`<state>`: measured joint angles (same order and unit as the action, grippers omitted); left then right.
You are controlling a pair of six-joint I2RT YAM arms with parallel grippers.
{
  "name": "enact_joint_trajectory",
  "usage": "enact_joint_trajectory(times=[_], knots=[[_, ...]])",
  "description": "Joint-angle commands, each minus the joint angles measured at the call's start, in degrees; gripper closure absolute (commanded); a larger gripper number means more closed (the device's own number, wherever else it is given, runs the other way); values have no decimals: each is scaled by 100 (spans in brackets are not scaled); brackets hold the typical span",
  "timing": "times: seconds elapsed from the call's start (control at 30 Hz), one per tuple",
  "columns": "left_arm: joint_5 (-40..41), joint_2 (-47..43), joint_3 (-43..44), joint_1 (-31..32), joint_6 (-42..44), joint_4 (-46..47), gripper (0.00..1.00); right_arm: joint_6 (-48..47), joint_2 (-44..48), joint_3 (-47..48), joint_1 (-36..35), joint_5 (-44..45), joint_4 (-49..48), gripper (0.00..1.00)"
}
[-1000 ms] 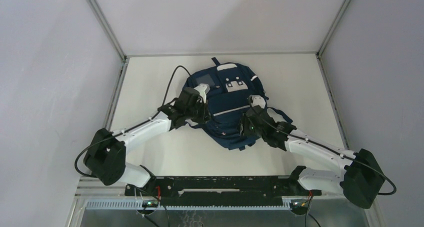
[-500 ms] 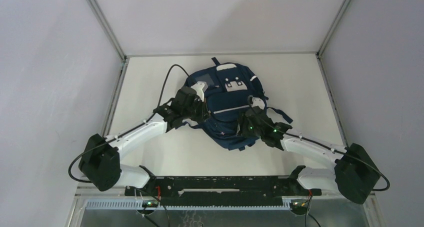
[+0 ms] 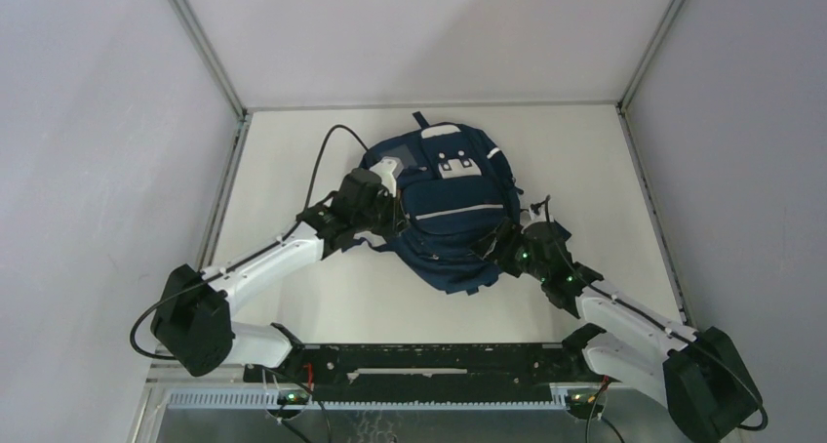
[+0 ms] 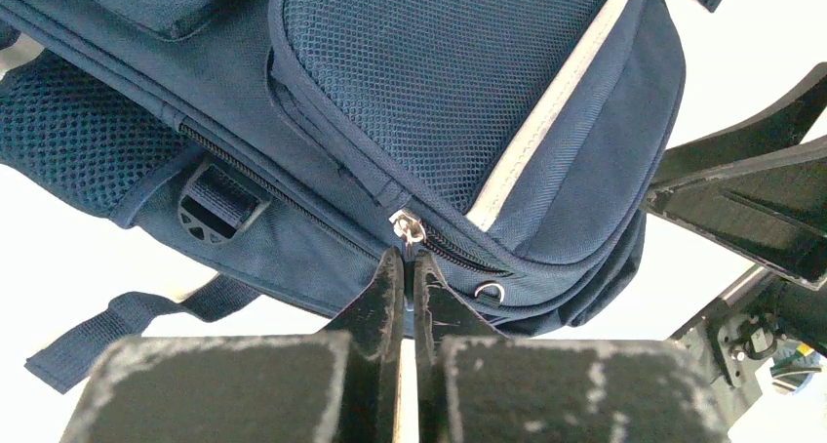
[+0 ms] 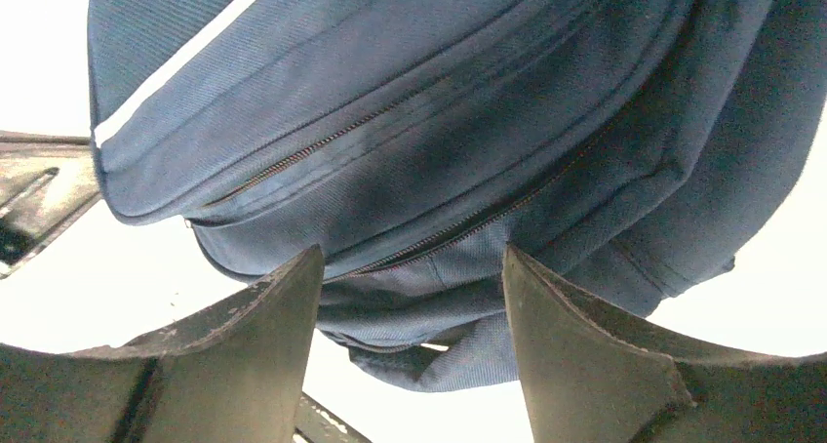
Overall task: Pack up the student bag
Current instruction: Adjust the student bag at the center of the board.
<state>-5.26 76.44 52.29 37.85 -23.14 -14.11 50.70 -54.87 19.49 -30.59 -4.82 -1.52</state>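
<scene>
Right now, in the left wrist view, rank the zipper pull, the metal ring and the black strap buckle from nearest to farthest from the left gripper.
1. zipper pull, right at the shut tips of the left gripper.
2. metal ring, slightly toward image right.
3. black strap buckle, farther off at image left, on the student bag.

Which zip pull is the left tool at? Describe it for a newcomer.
Find the navy student bag, then its mesh pocket with the pale stripe, seen in the left wrist view. The zipper pull sits at that pocket's lower edge, just above the closed left tool. It is a silver tab on the zip, unlike the round metal ring to its right.
</scene>
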Motion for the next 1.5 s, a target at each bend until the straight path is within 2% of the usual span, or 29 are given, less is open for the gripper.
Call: enact_joint_trajectory(times=[0.0, 0.17, 0.2, 0.3, 0.33, 0.47, 0.53, 0.63, 0.8, 0.97, 1.13, 1.37, 1.47], knots=[[-189, -275, 25, 3, -112, 471, 100, 361, -90, -45, 125, -607, -700, 24], [-394, -279, -36, -1, -1, 511, 100, 537, -303, -76, 228, -849, -1511, 29], [-378, -313, -58, -1, 2, 513, 100, 543, -333, -72, 255, -876, -1652, 38], [-334, -409, 10, 1, 50, 272, 96, 496, -355, 52, 290, -854, -1764, 87], [-358, -404, 77, -6, 93, 94, 92, 463, -359, 108, 297, -854, -1739, 100], [-289, -409, 200, -26, 15, -495, 65, 406, -346, 240, 308, -904, -1758, 100], [-133, -528, 84, -31, -202, -605, 50, 406, -282, 269, 307, -950, -1827, 100], [-82, -832, -192, -31, -743, -600, 34, 394, -112, 311, 308, -959, -1860, 100], [-236, -1199, -738, -15, -1736, -331, 29, 280, 73, 405, 309, -947, -1717, 100], [-924, -1100, -1396, -1, -2710, 884, 26, 309, 114, 407, 306, -941, -1791, 100], [-975, -813, -1625, 3, -3146, 1704, 27, 413, 75, 478, 308, -1006, -1962, 100], [-737, -664, -2075, 1, -3792, 2913, 39, 393, 104, 539, 308, -1006, -1878, 100], [-771, -418, -2010, -10, -3843, 3043, 42, 382, 95, 539, 306, -1003, -1823, 100]])
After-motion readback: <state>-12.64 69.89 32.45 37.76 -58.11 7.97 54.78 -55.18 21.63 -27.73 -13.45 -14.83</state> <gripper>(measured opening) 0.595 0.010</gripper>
